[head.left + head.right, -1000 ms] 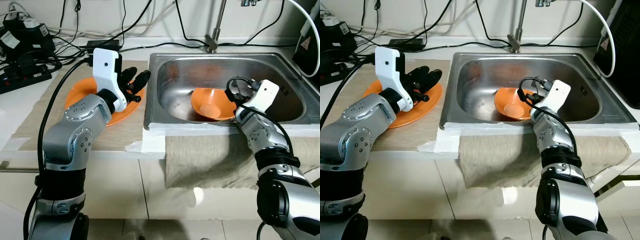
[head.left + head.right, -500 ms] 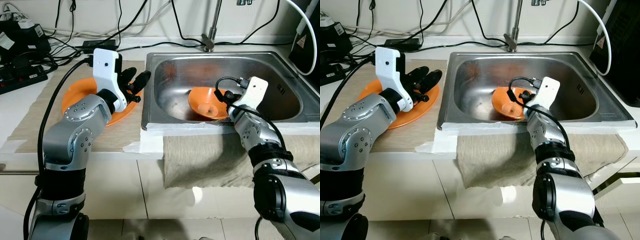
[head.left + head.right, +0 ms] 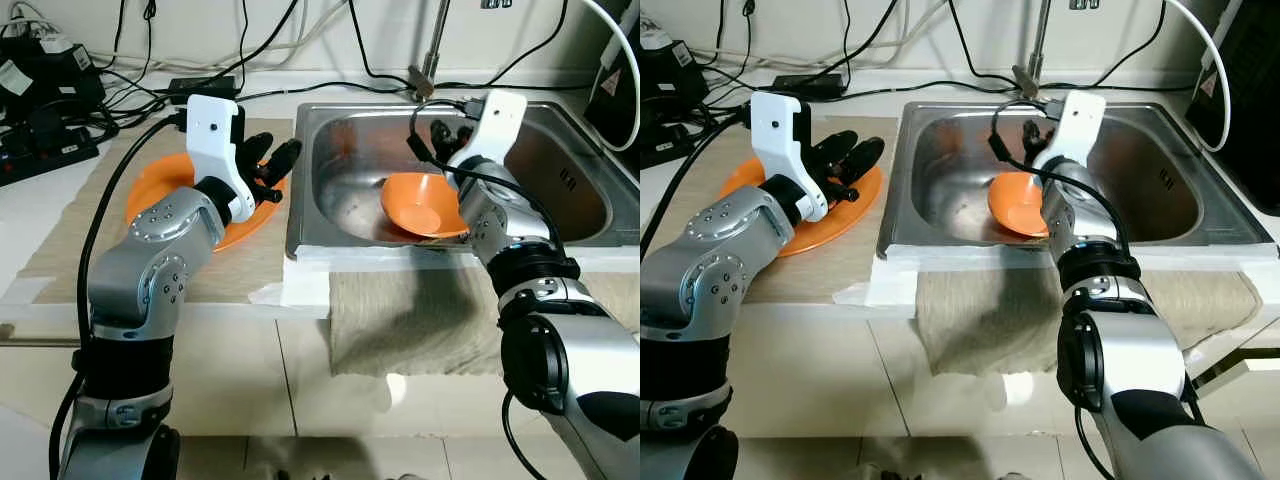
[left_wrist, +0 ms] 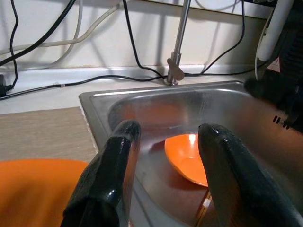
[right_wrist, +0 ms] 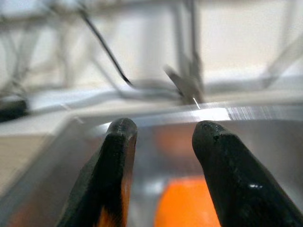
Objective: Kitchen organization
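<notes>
Right gripper (image 5: 161, 156) hangs parted and empty above the orange bowl (image 3: 425, 203) in the sink (image 3: 340, 150); left gripper (image 4: 165, 161), parted and empty, hovers over the orange plate (image 3: 150, 190)

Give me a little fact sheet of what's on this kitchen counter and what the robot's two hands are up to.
Setting: steel sink set in a counter, tap behind it
In sink: orange bowl, tilted
Left of sink: orange plate on a beige mat
Left tool: open, above the plate
Right tool: open, raised above the bowl, holding nothing
Over counter edge: beige towel
Back left: cables, power strip
</notes>
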Tool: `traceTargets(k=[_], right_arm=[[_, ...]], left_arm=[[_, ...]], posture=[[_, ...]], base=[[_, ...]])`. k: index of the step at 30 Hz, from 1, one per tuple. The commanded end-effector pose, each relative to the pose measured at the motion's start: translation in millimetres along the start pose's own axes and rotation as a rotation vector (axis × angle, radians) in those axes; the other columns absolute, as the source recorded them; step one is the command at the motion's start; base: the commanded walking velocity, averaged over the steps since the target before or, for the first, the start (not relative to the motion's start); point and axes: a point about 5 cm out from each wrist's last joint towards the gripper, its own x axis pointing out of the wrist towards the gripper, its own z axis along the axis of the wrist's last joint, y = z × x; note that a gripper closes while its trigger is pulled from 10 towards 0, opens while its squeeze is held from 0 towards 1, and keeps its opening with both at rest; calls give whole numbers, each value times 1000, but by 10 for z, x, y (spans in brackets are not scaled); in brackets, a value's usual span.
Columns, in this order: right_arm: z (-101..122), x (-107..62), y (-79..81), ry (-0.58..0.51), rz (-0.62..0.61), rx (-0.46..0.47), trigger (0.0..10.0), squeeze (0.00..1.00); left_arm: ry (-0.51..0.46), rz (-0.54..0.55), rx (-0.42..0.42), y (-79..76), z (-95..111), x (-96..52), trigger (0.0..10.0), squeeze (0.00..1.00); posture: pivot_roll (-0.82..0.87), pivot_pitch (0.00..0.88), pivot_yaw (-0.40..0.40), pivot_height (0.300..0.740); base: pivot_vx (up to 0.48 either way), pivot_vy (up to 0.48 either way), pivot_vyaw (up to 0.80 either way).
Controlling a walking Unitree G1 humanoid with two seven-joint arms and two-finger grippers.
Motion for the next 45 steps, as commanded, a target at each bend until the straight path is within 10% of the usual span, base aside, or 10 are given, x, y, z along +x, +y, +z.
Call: traceTargets(k=[1,13,21,22,23,45], right_arm=[[261,22,203,-117,131,-98,10000,0],[-24,-521,495,-114,623,-295,10000,0],[-66,-833,415,-62,717,-276,10000,0],[-73,-864,339,-50,691,-275,10000,0],[-75,-875,292,-47,670,-268,10000,0],[-135,-1174,-128,31,461,-231,10000,0]], left_arm=[[-11,11,8,5,18,6,10000,0],[37,78,-16,142,-108,-5,10000,0],[66,208,23,473,-176,-58,10000,0],[70,235,11,523,-199,-79,10000,906],[71,245,6,538,-211,-87,10000,1000],[117,287,23,814,-267,-159,10000,1000]], posture=[[-9,0,22,740],[-15,0,21,740],[-18,0,19,740],[-21,0,18,740],[-21,0,18,740],[-50,0,48,740]], base=[[0,0,0],[0,0,0],[0,0,0],[0,0,0],[0,0,0],[0,0,0]])
